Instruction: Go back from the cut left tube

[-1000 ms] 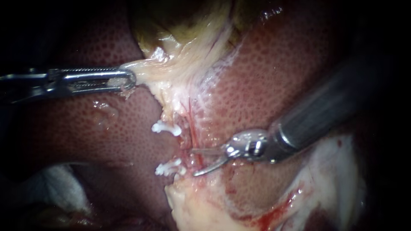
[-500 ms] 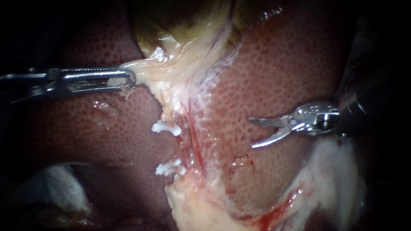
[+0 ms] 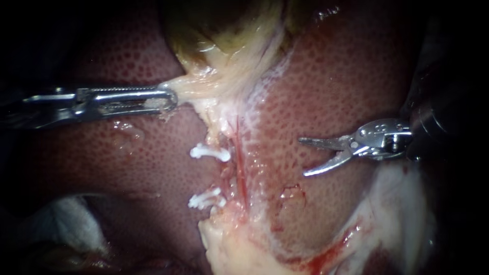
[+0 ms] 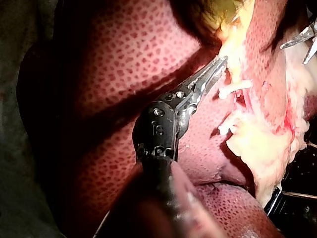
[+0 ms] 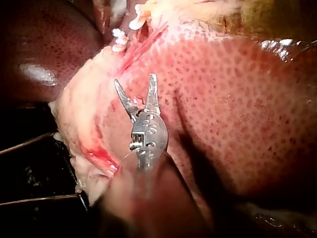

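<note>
Two white clips (image 3: 210, 152) (image 3: 206, 199) sit one above the other on the pale strand below the gallbladder (image 3: 229, 46). A thin red tube (image 3: 240, 175) runs just to the right of them. My right instrument (image 3: 304, 157) hovers over the liver (image 3: 336, 76), well to the right of the tube, its two curved blades open and empty. The right wrist view shows the same open blades (image 5: 136, 82), short of the clips (image 5: 119, 42). My left instrument (image 3: 165, 99) is shut on pale tissue at the gallbladder's neck and holds it to the left, as the left wrist view also shows (image 4: 217, 67).
White fatty tissue with fresh blood (image 3: 326, 252) lies at the lower right. A small raw mark (image 3: 291, 196) shows on the liver under the right blades. White gauze (image 3: 66, 219) sits at the lower left. Dark surroundings border both sides.
My right instrument has drawn back to the right, from beside the red tube to over the liver, blades still open. My left instrument and the tissue it holds have shifted slightly right.
</note>
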`<control>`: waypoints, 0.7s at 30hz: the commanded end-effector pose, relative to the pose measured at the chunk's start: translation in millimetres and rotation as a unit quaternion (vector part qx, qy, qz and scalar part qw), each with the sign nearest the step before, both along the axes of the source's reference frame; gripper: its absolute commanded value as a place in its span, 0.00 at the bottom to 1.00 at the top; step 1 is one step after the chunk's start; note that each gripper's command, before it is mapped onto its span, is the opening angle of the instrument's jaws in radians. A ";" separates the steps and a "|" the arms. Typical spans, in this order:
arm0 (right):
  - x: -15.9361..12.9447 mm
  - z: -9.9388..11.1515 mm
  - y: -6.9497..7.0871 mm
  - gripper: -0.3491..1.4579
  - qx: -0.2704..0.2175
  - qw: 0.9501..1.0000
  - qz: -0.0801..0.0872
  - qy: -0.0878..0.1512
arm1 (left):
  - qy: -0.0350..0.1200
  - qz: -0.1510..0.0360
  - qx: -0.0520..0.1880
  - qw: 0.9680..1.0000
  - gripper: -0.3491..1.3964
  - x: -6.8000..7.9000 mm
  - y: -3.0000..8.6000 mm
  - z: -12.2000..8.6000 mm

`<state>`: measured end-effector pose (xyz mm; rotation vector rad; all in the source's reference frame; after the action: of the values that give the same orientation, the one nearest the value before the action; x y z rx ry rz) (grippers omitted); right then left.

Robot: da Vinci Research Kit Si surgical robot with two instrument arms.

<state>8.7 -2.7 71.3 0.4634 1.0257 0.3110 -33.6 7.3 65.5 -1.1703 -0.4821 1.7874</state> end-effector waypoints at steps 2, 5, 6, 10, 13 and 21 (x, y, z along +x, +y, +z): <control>0.0 -0.1 0.0 0.98 -0.002 1.000 -0.001 0.000 | 0.001 0.006 0.001 1.000 0.00 -1.2 -0.1 1.1; 0.0 -0.1 -0.1 0.98 -0.002 1.000 -0.001 0.000 | 0.001 0.013 0.003 1.000 0.00 -3.1 -0.2 2.5; 0.0 -0.1 -0.1 0.98 -0.002 1.000 -0.001 0.000 | 0.001 0.016 0.004 1.000 0.00 -3.6 -0.3 2.8; 0.0 -0.2 -0.1 0.98 -0.004 1.000 -0.002 0.001 | 0.002 0.022 0.005 1.000 0.00 -5.6 -0.4 3.8; 0.0 -0.3 -0.1 0.98 -0.004 1.000 -0.002 0.001 | 0.001 0.026 0.005 1.000 0.00 -6.3 -0.6 4.2; 0.0 -0.6 0.0 0.98 -0.006 1.000 -0.003 0.003 | 0.001 0.027 0.004 1.000 0.00 -6.6 -0.7 4.4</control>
<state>8.7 -2.7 70.7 0.4562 1.0300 0.2983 -40.2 6.5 69.9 -1.1588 -0.5255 1.8316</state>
